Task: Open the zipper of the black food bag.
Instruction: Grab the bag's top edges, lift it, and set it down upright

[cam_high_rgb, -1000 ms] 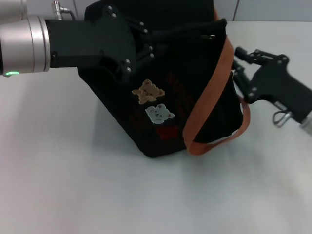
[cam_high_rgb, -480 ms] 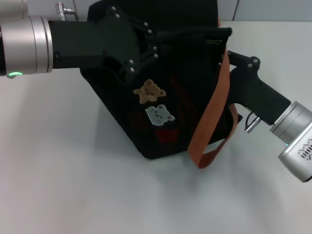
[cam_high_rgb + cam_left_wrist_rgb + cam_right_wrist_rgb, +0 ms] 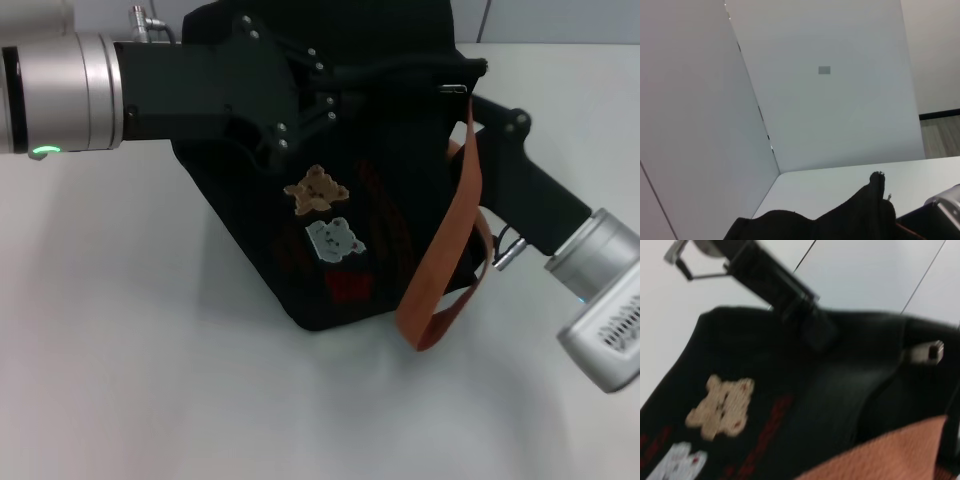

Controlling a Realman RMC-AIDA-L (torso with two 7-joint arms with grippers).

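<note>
The black food bag (image 3: 380,200) stands tilted on the white table, its tan bear patch (image 3: 318,190) and pale blue bear patch (image 3: 335,238) facing me. An orange-brown strap (image 3: 448,235) hangs down its right side. My left gripper (image 3: 335,95) reaches in from the left and is shut on the fabric at the bag's top edge. The zipper runs along that top edge, and a small metal pull tab (image 3: 455,89) shows at its right end. My right gripper (image 3: 478,105) is right beside that tab, partly behind the strap. The right wrist view shows the tab (image 3: 927,352) close by and the left gripper (image 3: 805,315) on the bag.
The white table (image 3: 150,380) spreads out in front of and to the left of the bag. Grey wall panels (image 3: 830,100) stand behind the table's far edge. The right arm's silver wrist (image 3: 600,300) hovers low over the table at the right.
My right arm swung in from the far right to the bag's right end by the pull tab. The hanging strap shifted slightly. The left gripper kept its hold on the bag's top.
</note>
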